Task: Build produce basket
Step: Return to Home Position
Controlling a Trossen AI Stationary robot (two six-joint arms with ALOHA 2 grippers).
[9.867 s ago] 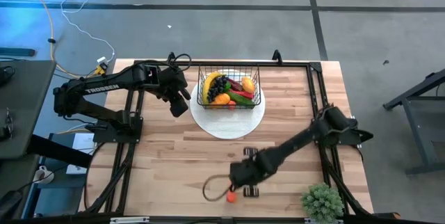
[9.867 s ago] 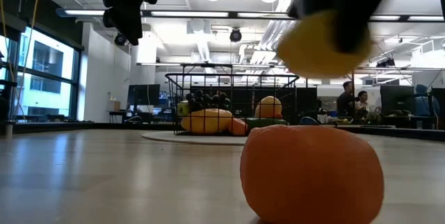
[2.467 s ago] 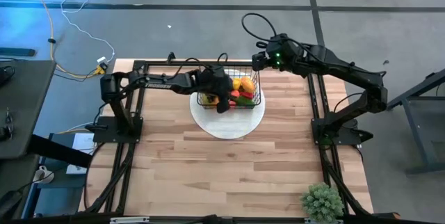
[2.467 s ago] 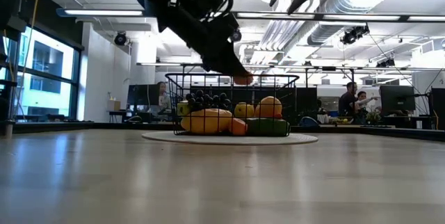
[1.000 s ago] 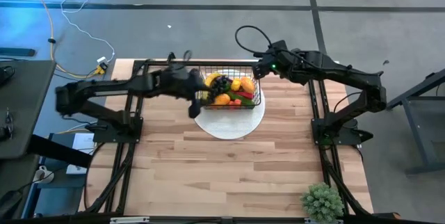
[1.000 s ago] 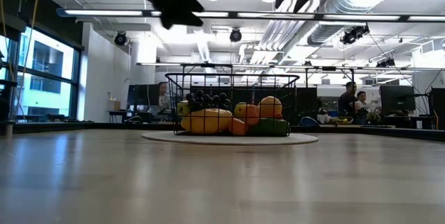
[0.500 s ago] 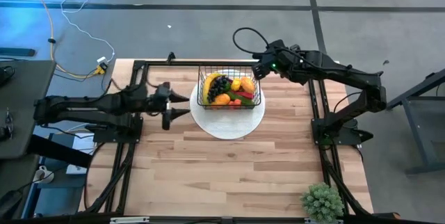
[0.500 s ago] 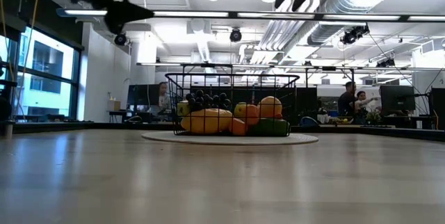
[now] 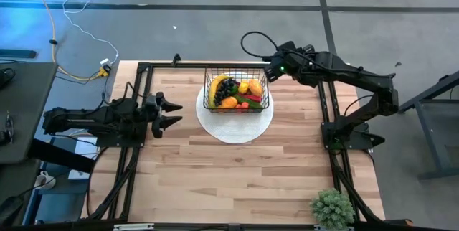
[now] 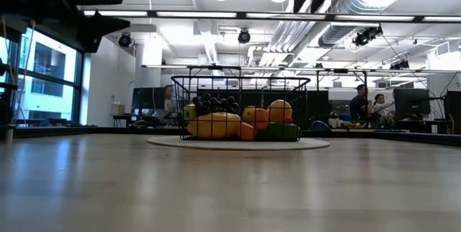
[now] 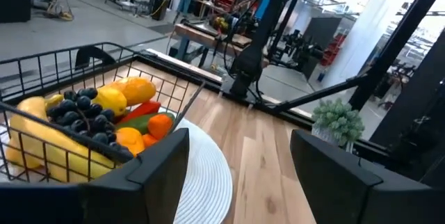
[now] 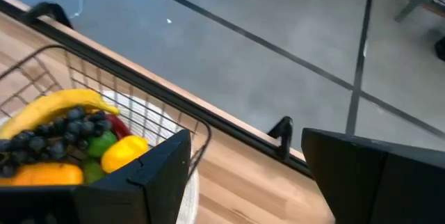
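Note:
The black wire-mesh basket [image 9: 237, 90] stands on a flat white round disc [image 9: 235, 122] at the table's far middle. It holds the produce [image 9: 237, 93]: a yellow banana, dark grapes, orange and yellow fruits, a red chili and green pieces. The basket also shows in the low view [image 10: 240, 108], the left wrist view [image 11: 83, 123] and the right wrist view [image 12: 90, 133]. My left gripper [image 9: 172, 113] is open and empty, left of the disc, above the table. My right gripper [image 9: 267, 68] is open and empty, held high at the basket's far right corner.
A spiky green potted plant [image 9: 332, 206] stands at the table's near right corner. Black frame rails run along the table's left, right and far edges. Bare wood lies across the near half of the table. People sit in the room beyond the table.
My left gripper has drawn back from the basket toward the table's left edge, staying open and empty. The basket and produce have kept still. My right gripper has moved up from the table's near side to the basket's far right corner.

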